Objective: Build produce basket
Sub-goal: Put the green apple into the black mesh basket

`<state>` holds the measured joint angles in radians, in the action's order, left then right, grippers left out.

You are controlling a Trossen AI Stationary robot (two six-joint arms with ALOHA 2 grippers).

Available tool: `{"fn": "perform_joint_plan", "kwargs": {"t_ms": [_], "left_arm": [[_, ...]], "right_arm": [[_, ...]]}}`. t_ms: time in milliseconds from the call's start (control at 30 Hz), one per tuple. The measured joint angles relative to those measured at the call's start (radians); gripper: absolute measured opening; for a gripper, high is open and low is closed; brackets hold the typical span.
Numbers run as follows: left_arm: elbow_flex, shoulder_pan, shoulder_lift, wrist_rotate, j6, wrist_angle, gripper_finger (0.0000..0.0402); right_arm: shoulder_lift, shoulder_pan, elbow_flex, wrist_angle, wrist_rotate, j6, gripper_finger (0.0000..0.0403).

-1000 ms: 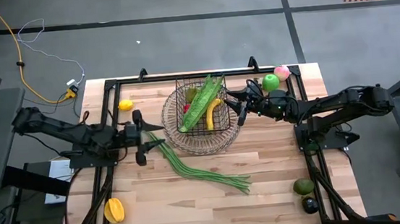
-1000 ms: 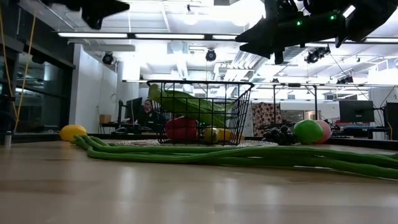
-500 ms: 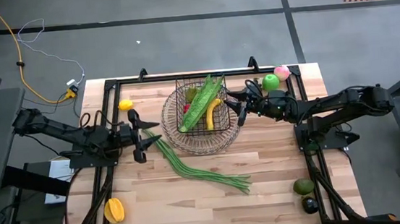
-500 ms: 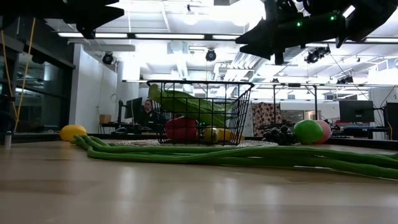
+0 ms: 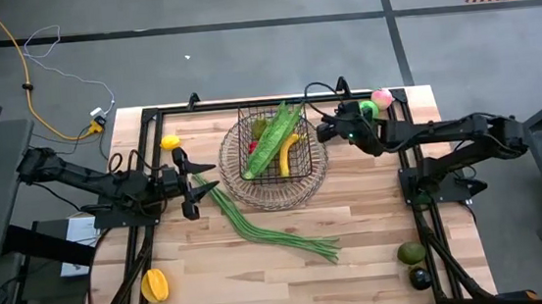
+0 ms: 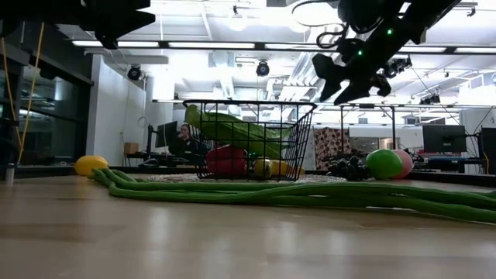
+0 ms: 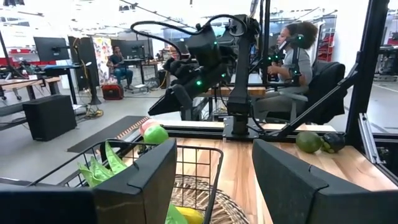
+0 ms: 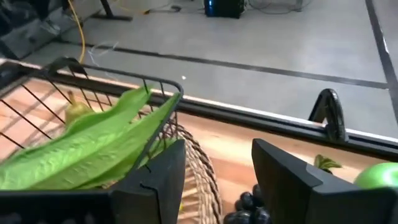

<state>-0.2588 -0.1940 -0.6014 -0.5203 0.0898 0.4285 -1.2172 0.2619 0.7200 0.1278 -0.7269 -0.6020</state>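
The dark wire basket (image 5: 273, 148) stands at the table's far middle on a round woven tray. It holds a long green leafy vegetable (image 8: 99, 146), a banana (image 5: 289, 154) and something red (image 6: 225, 160). Long green beans (image 5: 263, 224) lie on the table, running from the basket's left toward the near edge. Dark grapes (image 8: 245, 206), a green apple (image 5: 368, 110) and a pink apple (image 5: 381, 97) lie to the basket's far right. My right gripper (image 5: 328, 127) hangs open and empty above the basket's far right corner, tipped downward. My left gripper (image 5: 203, 181) waits open and level, left of the basket.
A lemon (image 5: 169, 142) lies at the far left and an orange-yellow fruit (image 5: 155, 284) at the near left corner. Two avocados (image 5: 413, 254) sit at the near right. A dark metal frame (image 5: 150, 118) borders the table. People sit in the room beyond.
My right gripper has swung from the basket's right side toward the table's far edge, rolling and tipping its fingers downward. Its gap is unchanged. My left gripper has stayed almost in place. No produce has moved.
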Motion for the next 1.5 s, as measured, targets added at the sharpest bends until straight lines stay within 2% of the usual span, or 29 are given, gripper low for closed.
{"fn": "perform_joint_plan", "kwargs": {"t_ms": [400, 533, 633, 833, 900, 1000, 1133, 1200, 1300, 1500], "left_arm": [[0.000, 0.000, 0.000, 0.000, 0.000, -0.012, 0.0200], [0.000, 0.000, 0.000, 0.000, 0.000, -0.013, 0.0200], [0.000, 0.000, 0.000, 0.000, 0.000, -0.013, 0.0200], [0.000, 0.000, 0.000, 0.000, 0.000, -0.013, 0.0200], [0.000, 0.000, 0.000, 0.001, 0.000, -0.012, 0.0200], [0.000, 0.000, 0.000, 0.001, 0.000, -0.012, 0.0200], [-0.001, 0.000, 0.000, 0.001, 0.000, -0.012, 0.0200], [-0.001, 0.000, 0.000, 0.001, 0.000, -0.012, 0.0200], [-0.001, 0.000, 0.000, 0.001, 0.000, -0.012, 0.0200], [-0.001, 0.000, 0.000, 0.001, 0.000, -0.012, 0.0200]], "right_arm": [[-0.001, 0.075, 0.000, 0.051, 0.013, 0.152, 0.0177], [-0.001, 0.113, 0.000, 0.109, 0.020, 0.119, 0.0186], [-0.001, 0.149, 0.000, 0.157, 0.024, 0.106, 0.0223], [0.000, 0.213, 0.000, 0.205, 0.046, 0.105, 0.0361], [0.000, 0.231, 0.000, 0.216, 0.051, 0.098, 0.0389], [0.000, 0.253, 0.000, 0.248, 0.030, 0.061, 0.0379], [0.000, 0.267, -0.001, 0.249, -0.081, 0.012, 0.0370], [0.000, 0.270, -0.001, 0.257, -0.067, -0.008, 0.0370], [0.000, 0.268, -0.002, 0.284, 0.008, -0.024, 0.0371], [-0.024, 0.324, -0.001, 0.391, -0.005, -0.170, 0.0371]]}}
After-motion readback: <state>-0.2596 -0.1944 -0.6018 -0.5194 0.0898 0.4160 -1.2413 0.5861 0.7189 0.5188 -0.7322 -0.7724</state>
